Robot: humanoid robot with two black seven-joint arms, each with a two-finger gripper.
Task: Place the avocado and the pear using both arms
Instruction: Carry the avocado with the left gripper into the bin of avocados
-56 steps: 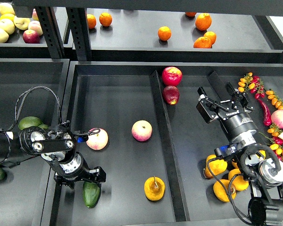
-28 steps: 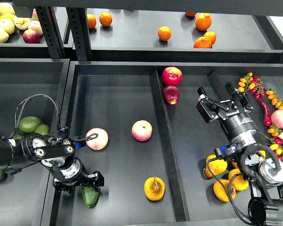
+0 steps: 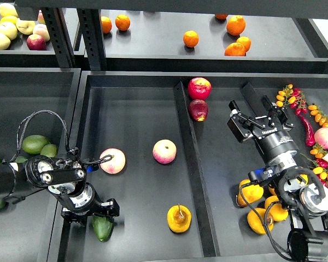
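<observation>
The dark green avocado (image 3: 103, 229) lies at the front left of the black tray (image 3: 136, 114), its upper end hidden under my left gripper (image 3: 91, 212). The left gripper stands right over it, with prongs spread wider than the fruit. The pear (image 3: 179, 218), yellow-orange with a thin dark stem, lies on the tray floor to the right of the avocado, untouched. My right gripper (image 3: 258, 121) is open and empty over the right compartment, far from both fruits.
Two pink-yellow apples (image 3: 112, 161) (image 3: 164, 151) lie mid-tray. A divider (image 3: 187, 158) splits the tray. Red apples (image 3: 199, 88) sit at its far end. Orange-yellow fruit (image 3: 251, 193) and small tomatoes (image 3: 320, 155) are at the right, green avocados (image 3: 35, 143) in the left bin, oranges (image 3: 191, 38) on the shelf.
My left arm has moved down a little, and its gripper now covers more of the avocado. The right arm and the pear have not moved.
</observation>
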